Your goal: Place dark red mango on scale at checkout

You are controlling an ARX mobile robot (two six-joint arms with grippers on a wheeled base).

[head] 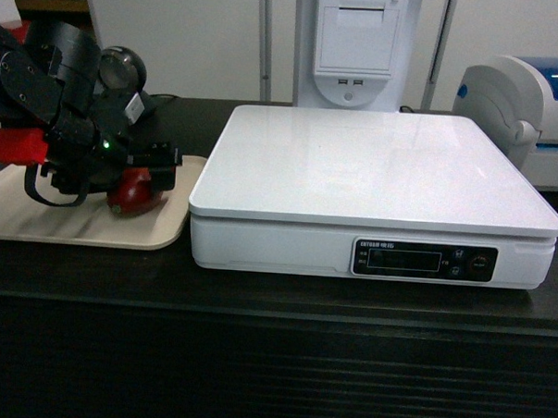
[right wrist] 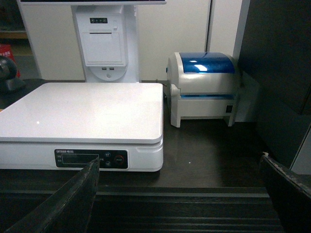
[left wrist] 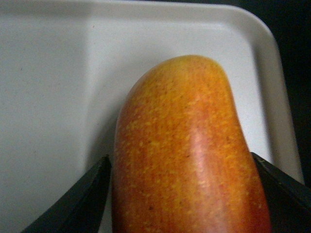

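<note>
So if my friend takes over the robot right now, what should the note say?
Left gripper: closing around the mango, a finger on each side. The mango is on the beige tray, left of the scale; it is not lifted yet.
Right gripper: open and empty, hanging in front of the counter, facing the scale.
Done: mango reached.
Left: grip it, lift it, carry it right, set it on the scale's bare white top, let go.
</note>
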